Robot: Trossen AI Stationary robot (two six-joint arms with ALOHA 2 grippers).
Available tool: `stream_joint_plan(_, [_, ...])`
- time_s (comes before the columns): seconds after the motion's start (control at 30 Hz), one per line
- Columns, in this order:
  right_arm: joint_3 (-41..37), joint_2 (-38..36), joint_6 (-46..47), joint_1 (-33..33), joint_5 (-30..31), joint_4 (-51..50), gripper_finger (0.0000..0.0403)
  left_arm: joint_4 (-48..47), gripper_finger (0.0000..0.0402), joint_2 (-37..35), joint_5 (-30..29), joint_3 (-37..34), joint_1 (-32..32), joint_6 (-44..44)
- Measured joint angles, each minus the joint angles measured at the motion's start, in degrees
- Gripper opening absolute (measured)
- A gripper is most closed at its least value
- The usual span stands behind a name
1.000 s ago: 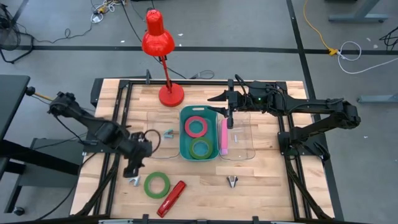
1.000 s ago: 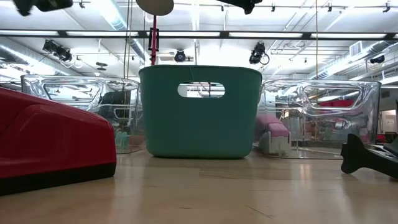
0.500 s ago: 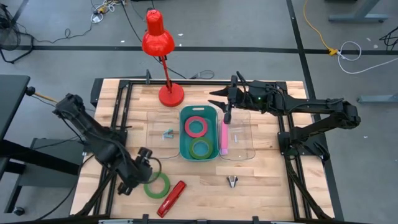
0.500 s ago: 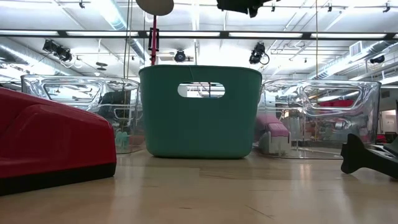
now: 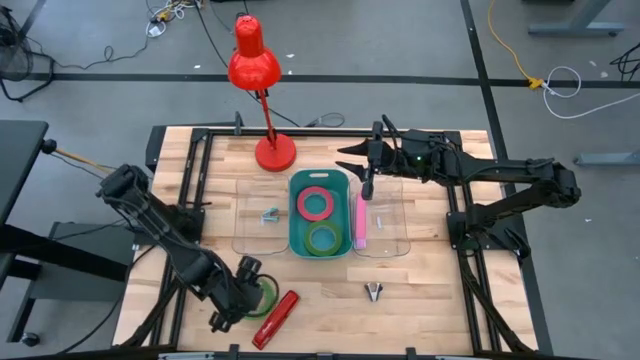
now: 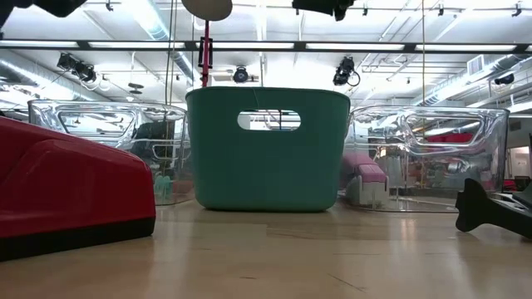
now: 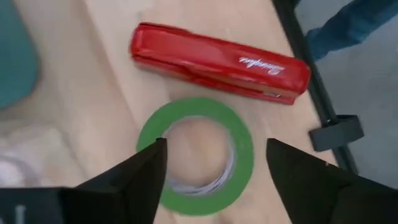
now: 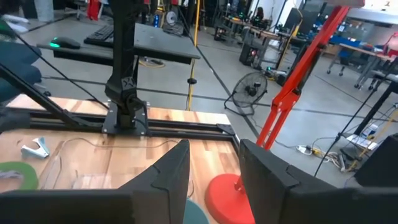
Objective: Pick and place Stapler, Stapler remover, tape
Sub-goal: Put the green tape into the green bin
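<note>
High view: the left gripper (image 5: 245,290) hangs over the green tape roll (image 5: 262,293) near the table's front edge, just beside the red stapler (image 5: 277,318), while the right gripper (image 5: 365,160) waits above the teal bin (image 5: 320,250). Left wrist view: its fingers (image 7: 140,174) stand spread, straddling the tape roll (image 7: 242,149), with nothing pinched; the stapler (image 7: 217,62) lies just beyond. Right wrist view: its fingers (image 8: 168,174) are parted with nothing between them.

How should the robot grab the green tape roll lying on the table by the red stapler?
Probably from straight above. The green tape roll lies flat on the wood, hole up, so one finger can go into the hole and the other outside, pinching the ring's wall. The side away from the red stapler looks freest. The left pincer hangs open right over it.
</note>
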Motion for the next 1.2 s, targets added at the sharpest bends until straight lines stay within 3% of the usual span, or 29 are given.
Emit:
stream_joint_plan(0.13, [0.0,-2.6,-0.3,-0.2,0.0,-2.9,0.0142,0.9,0.0303,2.2,3.0,0.0,-0.5,-1.5])
stream_joint_plan(0.37, [0.0,-8.3,0.3,-1.1,-0.1,-8.5,0.0142,2.7,0.0307,6.1,7.4,0.0,-2.5,-2.0])
stream_joint_plan(0.8, [0.0,-12.1,2.0,-1.1,-0.3,-14.9,0.0142,1.6,0.0307,13.1,7.0,0.0,-4.2,-4.2])
stream_joint_plan(1.2, [0.0,-12.1,10.7,-1.0,-6.2,-15.7,0.0142,2.2,0.0307,16.4,4.5,-3.5,-7.0,-6.0])
